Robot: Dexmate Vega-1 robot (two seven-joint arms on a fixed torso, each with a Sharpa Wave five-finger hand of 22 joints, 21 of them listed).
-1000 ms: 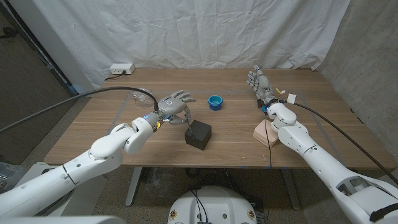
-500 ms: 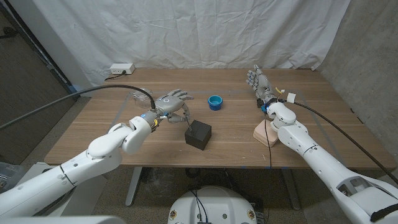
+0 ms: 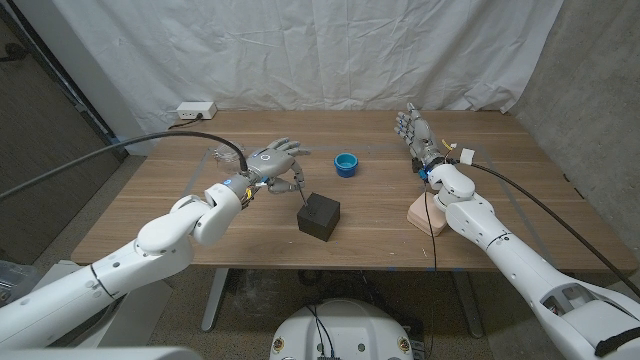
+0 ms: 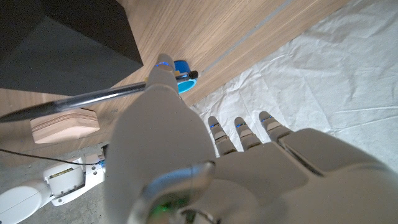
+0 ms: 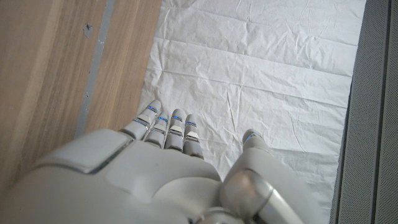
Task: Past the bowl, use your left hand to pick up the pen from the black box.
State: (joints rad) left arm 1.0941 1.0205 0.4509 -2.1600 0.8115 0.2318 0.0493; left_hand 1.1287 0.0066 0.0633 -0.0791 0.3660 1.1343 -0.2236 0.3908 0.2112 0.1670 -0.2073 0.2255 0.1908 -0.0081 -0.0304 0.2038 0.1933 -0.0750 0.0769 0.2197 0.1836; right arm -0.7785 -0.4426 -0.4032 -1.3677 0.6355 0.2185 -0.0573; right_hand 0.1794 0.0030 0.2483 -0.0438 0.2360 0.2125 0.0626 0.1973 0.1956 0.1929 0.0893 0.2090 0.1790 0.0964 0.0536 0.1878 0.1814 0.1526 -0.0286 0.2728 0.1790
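Over the wooden surface in the head view, the left hand hovers just left of the black box, pinching the pen; blue bowl sits beyond; right hand stands open, holding nothing; left wrist view has the pen clamped under the thumb beside the black box; right wrist view shows the right hand with fingers straight.

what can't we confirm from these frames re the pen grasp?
- Contact on the thin dark pen: left wrist view, the thumb covers part of it.
- Pen in head view: too thin to follow, under the left hand by the black box.
- Small blue bowl: inside too small to read.
- Right hand: palm side faces the camera in the right wrist view.
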